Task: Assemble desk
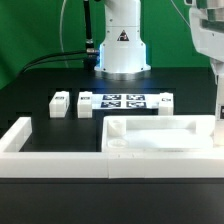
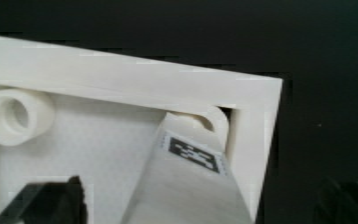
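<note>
**Tabletop placed, leg to screw in**

The gripper (image 2: 202, 205) hangs over a tabletop (image 1: 165, 133) corner w/ fingers wide apart, holding nothing. Tabletop lies near side, exterior view's right, against border wall (image 1: 50, 148). Corner socket (image 2: 9, 115) holds a leg. Leg post (image 1: 60, 103) sits loose far left, beside marker board (image 1: 122, 101). Judged step: screwing in the corner leg. Next move needs closing on that leg & a square grip.

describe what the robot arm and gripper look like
The arm is glossy white with rounded housings. Its base bears a black triangular mark and has a bluish glow at the foot. Black cables hang beside the base on the exterior view's left. The gripper has dark, nearly black fingers, blurred in the wrist view.
</note>
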### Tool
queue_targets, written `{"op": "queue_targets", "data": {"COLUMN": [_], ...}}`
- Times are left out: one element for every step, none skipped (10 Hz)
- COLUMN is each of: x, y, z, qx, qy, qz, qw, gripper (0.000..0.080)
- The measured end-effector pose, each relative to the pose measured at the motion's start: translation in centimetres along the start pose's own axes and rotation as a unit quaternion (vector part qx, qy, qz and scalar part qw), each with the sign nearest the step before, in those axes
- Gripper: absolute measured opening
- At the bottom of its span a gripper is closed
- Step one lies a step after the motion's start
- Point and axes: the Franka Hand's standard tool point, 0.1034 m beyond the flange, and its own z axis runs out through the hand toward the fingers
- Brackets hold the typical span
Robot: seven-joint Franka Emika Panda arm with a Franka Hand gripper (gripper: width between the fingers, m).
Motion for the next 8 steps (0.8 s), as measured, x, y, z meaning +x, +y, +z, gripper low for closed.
{"op": "queue_targets", "data": {"x": [0.15, 0.51, 0.73, 0.66, 0.52, 0.52, 0.68, 0.72], "y": [0.19, 0.37, 0.32, 0.44, 0.55, 0.47, 0.53, 0.54], "z": [0.02, -0.01, -0.06, -0.05, -0.14, -0.26, -0.21, -0.21], "qx": [-0.008, -0.022, -0.027, -0.033, -0.044, -0.048, -0.050, -0.050], "qy": [0.004, 0.015, 0.024, 0.024, 0.024, 0.027, 0.025, 0.024], "qz": [-0.066, -0.147, -0.239, -0.293, -0.342, -0.390, -0.420, -0.447], "qw": [0.998, 0.989, 0.970, 0.955, 0.939, 0.919, 0.906, 0.893], "gripper": [0.0648, 0.0648, 0.0648, 0.0648, 0.0648, 0.0648, 0.0648, 0.0648]}}
